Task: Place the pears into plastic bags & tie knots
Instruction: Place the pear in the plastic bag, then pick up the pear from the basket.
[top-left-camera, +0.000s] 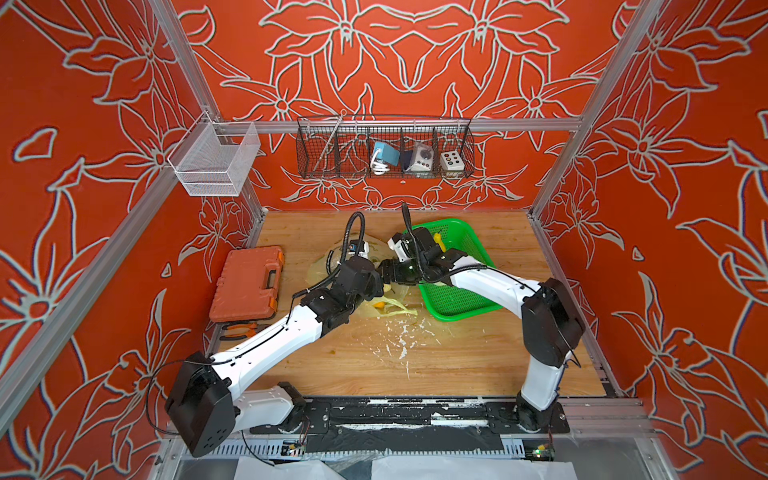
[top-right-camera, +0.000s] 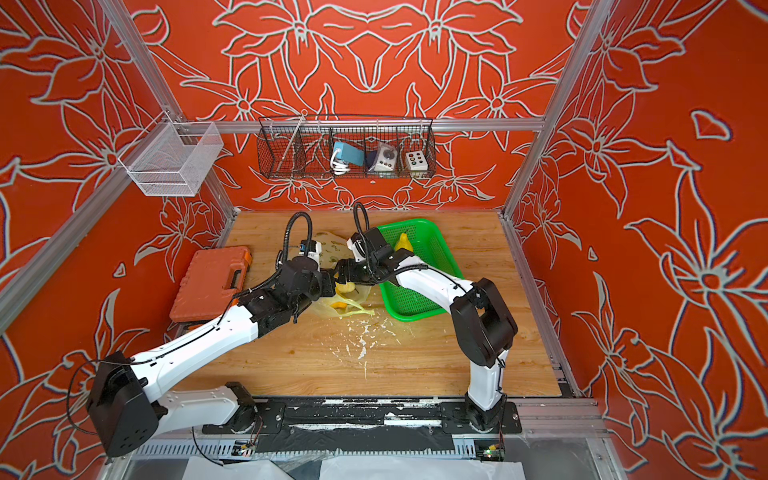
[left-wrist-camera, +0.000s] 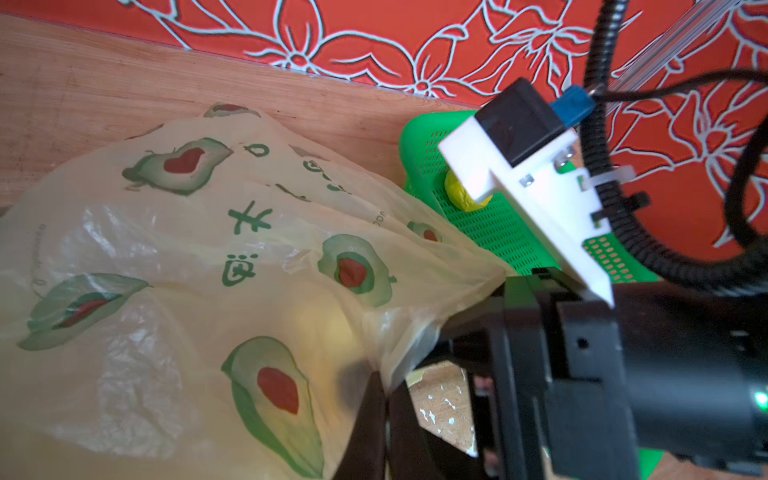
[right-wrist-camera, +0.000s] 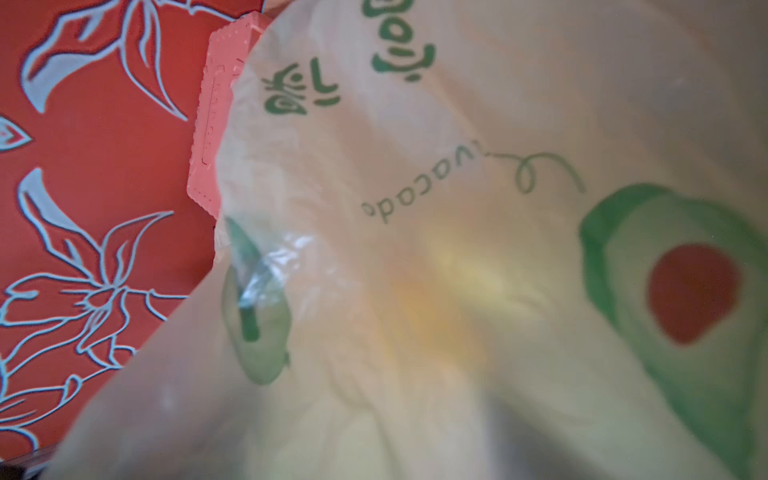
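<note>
Left end effector is clamping shut on a gathered edge of the plastic bag, apparently lifting that rim so the mouth is standing open toward the other arm. Right end effector is reaching in almost tip to tip with it at that mouth. Film is draping over its wrist camera and hiding the jaws, so I cannot tell whether it is spread or gripping anything. Just below the 2 tips, in both top views, a yellow pear is showing at the opening. An orange pear is lying a little nearer the robot, seemingly under the translucent film beside a loose strap. A yellow-orange glow is also coming through the plastic in the right wrist view. That suggests 2 of the 3 pears are sitting in or at the bag, with the rest of the sack spreading flat across the table toward the back wall. Just beside the bag, the green basket is holding the last pear near its far end, well apart from both tips. Judging from this, loading is partly done and no knot is showing yet; the held rim will likely be needed for that 3rd fruit.
</note>
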